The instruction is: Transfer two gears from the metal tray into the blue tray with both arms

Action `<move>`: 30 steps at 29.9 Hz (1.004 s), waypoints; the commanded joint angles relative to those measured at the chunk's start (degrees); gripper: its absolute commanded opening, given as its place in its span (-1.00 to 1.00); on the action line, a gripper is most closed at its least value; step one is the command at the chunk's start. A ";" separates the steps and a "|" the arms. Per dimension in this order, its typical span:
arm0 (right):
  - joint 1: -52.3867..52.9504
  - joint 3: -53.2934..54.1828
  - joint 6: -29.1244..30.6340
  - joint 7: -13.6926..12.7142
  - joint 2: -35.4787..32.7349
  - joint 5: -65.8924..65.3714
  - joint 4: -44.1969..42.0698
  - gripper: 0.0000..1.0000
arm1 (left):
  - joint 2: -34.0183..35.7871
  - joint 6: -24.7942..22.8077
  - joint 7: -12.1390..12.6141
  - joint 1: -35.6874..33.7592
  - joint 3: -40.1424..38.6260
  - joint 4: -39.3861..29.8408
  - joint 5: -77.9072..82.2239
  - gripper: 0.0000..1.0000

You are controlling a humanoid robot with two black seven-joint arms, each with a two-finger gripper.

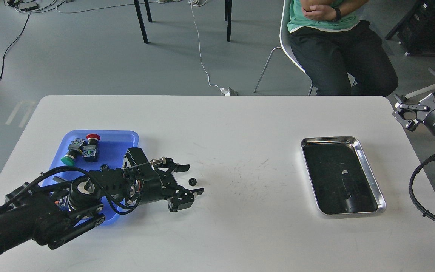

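- Black and tiny, one gear (192,181) lies on the white table (240,234), right between the two spread fingers of the left gripper (192,178).
- Those fingers are open and hold nothing.
- Another gear (104,166) already sits in the blue tray (117,138), beside the push-button switches (81,149).
- That tray is just behind the left arm, so this arm is the near one.
- Far off at the right edge, the right gripper (415,113) is open, away from the metal tray (368,166), where I see no gear.

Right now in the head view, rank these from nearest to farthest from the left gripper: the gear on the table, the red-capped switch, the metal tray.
From the left gripper:
1. Gear on the table, between its open fingers.
2. Red-capped switch, in the blue tray, back left.
3. Metal tray, far right.
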 commanded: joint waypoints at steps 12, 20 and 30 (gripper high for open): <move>-0.01 -0.07 0.09 0.00 0.03 -0.09 0.44 0.89 | -0.12 0.02 0.26 1.21 0.16 2.98 -0.01 -0.16; 0.08 -0.07 0.18 0.00 0.03 -0.26 0.44 0.89 | 0.23 0.10 0.00 1.73 0.16 3.07 -0.01 -0.86; 0.26 -0.07 0.27 0.00 0.03 -2.20 0.53 0.89 | 12.86 -0.07 0.17 -1.69 -2.04 -9.48 -3.00 -0.88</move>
